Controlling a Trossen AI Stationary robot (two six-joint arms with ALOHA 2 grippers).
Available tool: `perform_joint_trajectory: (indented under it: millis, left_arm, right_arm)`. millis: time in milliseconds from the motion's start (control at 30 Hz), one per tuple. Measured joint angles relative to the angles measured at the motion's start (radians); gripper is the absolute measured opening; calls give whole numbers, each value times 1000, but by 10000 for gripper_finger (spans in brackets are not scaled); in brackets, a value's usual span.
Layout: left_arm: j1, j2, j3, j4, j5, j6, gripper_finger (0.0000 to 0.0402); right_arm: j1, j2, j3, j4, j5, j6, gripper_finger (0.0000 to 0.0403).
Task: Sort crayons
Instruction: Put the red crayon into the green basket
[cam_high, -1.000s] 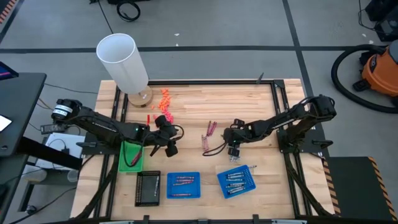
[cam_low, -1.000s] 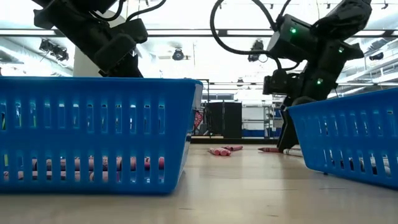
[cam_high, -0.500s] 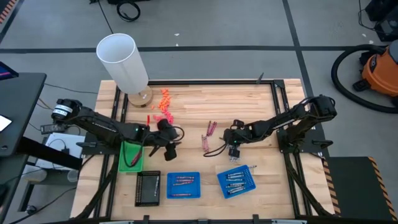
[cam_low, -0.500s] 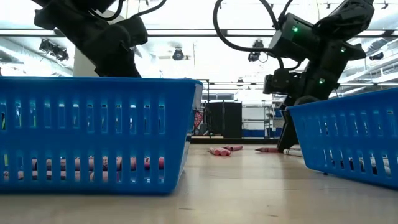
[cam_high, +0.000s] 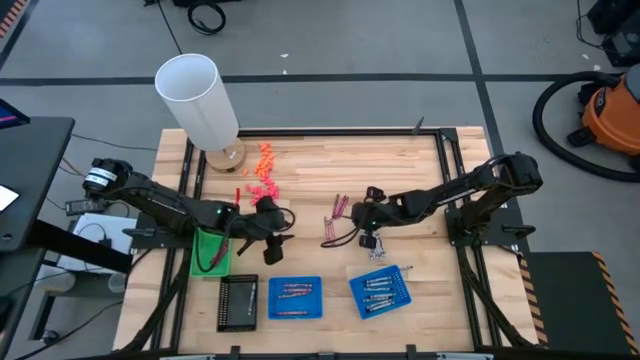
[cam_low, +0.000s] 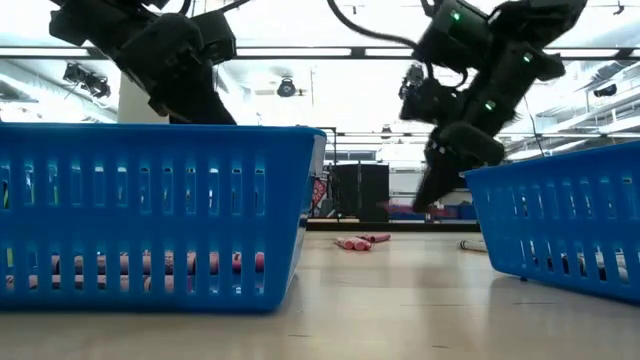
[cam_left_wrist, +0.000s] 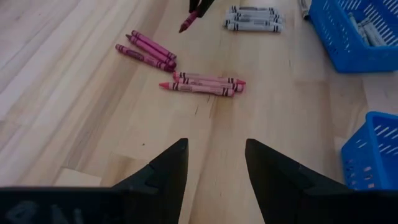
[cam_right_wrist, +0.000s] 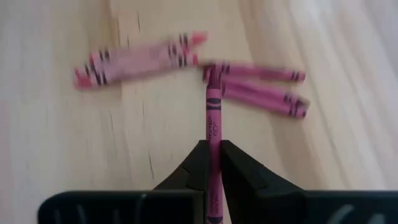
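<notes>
Right end effector (cam_right_wrist: 213, 163) pinches a magenta crayon (cam_right_wrist: 212, 118), its tip pointing forward above the table (cam_right_wrist: 74, 143).

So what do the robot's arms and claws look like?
Both arms are black and jointed, with black cables looping along them. The left arm has a white band near its base, and small green lights glow on both arms. Each ends in a gripper with two dark, pointed, wedge-shaped fingers: the left gripper and the right gripper.
</notes>
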Motion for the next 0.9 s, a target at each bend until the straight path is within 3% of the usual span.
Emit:
perform_joint_trajectory:
  millis: [500,900]
  left_arm:
    - [0,0,0,84,-4,10,172]
    - [0,0,0,179,-5,94,172]
  right_arm:
    - [113,-1,129,56,155,-123,39]
    - [208,-2,166,235,310,-287,39]
